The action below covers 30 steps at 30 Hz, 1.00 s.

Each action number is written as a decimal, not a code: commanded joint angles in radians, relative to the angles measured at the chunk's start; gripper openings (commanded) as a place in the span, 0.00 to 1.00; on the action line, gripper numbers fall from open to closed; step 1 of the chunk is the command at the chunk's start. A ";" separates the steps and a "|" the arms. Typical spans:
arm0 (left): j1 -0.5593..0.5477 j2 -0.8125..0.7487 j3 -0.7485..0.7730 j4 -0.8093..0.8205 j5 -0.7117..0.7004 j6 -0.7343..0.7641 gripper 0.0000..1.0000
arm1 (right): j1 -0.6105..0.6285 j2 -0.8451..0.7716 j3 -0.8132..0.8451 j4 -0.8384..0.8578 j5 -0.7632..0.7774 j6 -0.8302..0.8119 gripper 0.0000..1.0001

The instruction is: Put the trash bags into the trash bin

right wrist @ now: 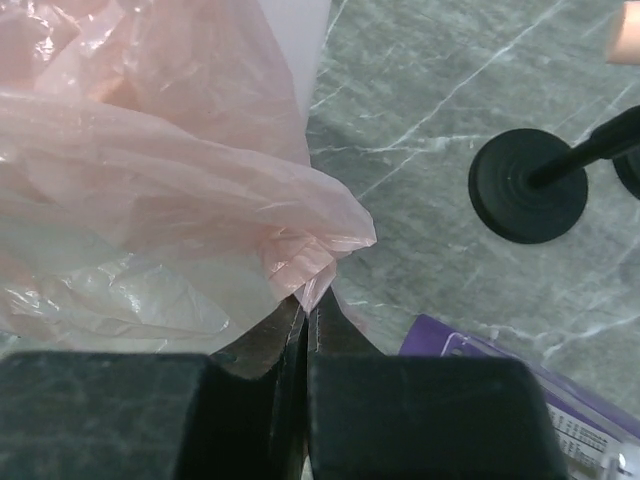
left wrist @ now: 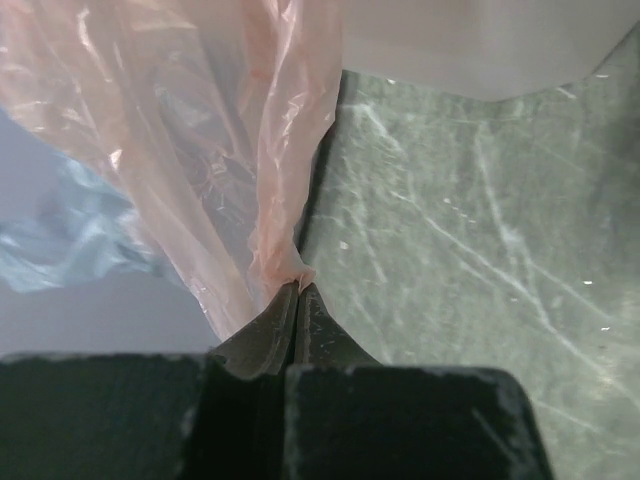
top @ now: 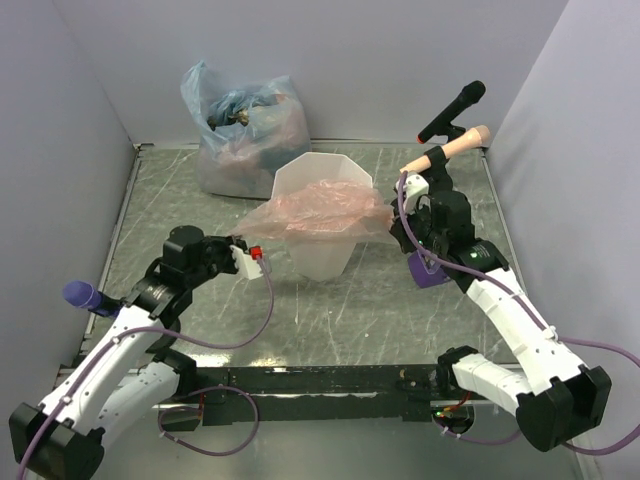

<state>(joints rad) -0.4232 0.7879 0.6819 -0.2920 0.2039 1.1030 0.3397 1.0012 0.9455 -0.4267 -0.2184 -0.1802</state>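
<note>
A thin pink trash bag is stretched across the top of the white faceted trash bin, which stands mid-table. My left gripper is shut on the bag's left edge, left of the bin. My right gripper is shut on the bag's right edge, just right of the bin. The bag bunches over the bin's opening. The bin's white wall shows at the top of the left wrist view.
A stuffed clear-bluish bag stands at the back left, also in the left wrist view. A black microphone stand with a round base is at the back right. A purple box lies under my right arm.
</note>
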 commanded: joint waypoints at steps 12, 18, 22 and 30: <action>-0.003 -0.098 0.350 -0.551 0.221 -0.350 0.62 | -0.007 -0.105 0.156 -0.196 -0.239 -0.130 0.59; -0.003 -0.066 0.471 -0.572 0.192 -0.488 0.66 | -0.007 -0.107 0.222 -0.224 -0.253 -0.150 0.66; -0.003 -0.021 0.510 -0.434 0.180 -0.656 0.66 | -0.007 -0.064 0.272 -0.196 -0.228 -0.156 0.66; 0.000 0.071 0.435 -0.222 0.135 -0.703 0.64 | -0.008 0.014 0.375 -0.233 -0.168 -0.179 0.69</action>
<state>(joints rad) -0.4248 0.8177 1.1374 -0.6395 0.3653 0.4652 0.3393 1.0077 1.2507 -0.6415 -0.4198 -0.3386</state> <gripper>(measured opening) 0.649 0.670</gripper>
